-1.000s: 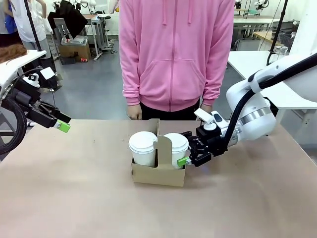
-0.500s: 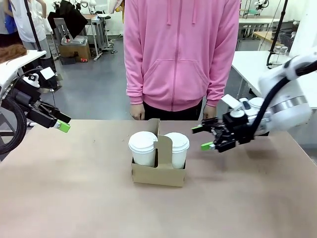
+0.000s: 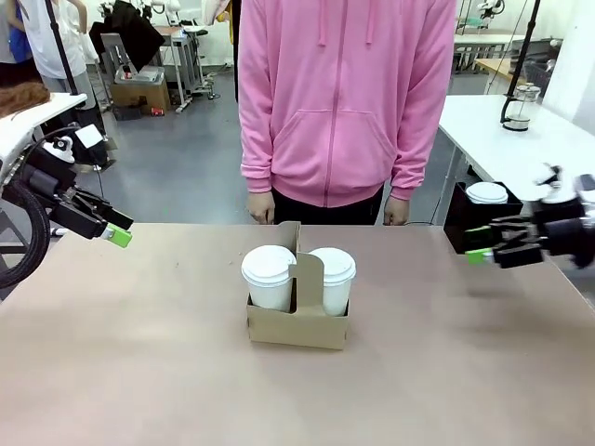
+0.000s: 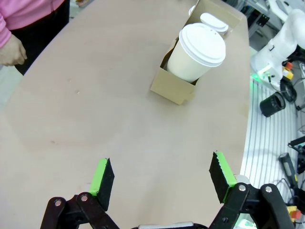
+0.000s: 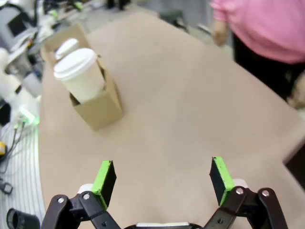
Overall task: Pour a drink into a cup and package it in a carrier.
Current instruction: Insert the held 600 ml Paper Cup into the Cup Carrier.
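Two lidded white paper cups (image 3: 269, 276) are seated in the brown cardboard carrier (image 3: 297, 325); light, crushable, best lifted by the handle tab (image 3: 304, 276). Left gripper (image 4: 162, 177) and right gripper (image 5: 162, 179) are spread wide, empty.

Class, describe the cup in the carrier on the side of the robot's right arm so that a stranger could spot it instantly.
Start at the tan table and find the brown cardboard carrier in its middle. Two lidded white cups stand in it, split by an upright handle tab. Yours is the cup on the picture's right, nearer the right claw, unlike its neighbour cup.
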{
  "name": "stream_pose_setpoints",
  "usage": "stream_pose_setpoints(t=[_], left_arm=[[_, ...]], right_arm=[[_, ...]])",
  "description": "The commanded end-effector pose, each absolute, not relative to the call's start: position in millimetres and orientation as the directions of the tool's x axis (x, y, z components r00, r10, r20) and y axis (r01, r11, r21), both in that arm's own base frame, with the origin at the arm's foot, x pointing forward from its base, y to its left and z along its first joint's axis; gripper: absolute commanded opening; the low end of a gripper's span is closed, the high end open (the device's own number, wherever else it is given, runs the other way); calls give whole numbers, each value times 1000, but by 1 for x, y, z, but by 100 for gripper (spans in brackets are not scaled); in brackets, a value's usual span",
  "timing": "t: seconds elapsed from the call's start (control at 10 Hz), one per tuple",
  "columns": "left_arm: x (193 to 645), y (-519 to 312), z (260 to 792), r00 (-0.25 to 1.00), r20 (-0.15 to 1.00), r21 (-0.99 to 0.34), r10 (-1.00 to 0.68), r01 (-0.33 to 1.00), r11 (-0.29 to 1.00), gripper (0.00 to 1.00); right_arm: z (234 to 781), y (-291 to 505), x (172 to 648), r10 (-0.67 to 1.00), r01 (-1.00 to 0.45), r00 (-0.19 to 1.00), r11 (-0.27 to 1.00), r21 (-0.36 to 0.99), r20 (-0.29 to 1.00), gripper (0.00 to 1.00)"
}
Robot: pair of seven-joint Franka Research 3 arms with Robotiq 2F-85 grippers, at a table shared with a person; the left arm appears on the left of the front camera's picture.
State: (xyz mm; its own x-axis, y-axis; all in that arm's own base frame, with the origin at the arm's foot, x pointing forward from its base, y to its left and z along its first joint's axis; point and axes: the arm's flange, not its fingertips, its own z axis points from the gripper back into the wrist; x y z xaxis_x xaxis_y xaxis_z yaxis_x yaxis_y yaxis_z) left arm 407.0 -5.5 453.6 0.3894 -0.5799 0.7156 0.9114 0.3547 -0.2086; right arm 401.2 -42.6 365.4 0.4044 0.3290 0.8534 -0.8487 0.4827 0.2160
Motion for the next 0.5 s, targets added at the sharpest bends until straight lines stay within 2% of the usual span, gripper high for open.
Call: stream_pose_setpoints(t=[0.0,0.4], left_arm=[[406,-4,453,378,723,-205,-579,917,343,100],[406,-4,453,378,723,-205,-579,917,343,100]], right_arm=[[385,-53,369,314,-768,511,585,262,800,100],[377,-51,363,310,-710,546,664,234,778,100]])
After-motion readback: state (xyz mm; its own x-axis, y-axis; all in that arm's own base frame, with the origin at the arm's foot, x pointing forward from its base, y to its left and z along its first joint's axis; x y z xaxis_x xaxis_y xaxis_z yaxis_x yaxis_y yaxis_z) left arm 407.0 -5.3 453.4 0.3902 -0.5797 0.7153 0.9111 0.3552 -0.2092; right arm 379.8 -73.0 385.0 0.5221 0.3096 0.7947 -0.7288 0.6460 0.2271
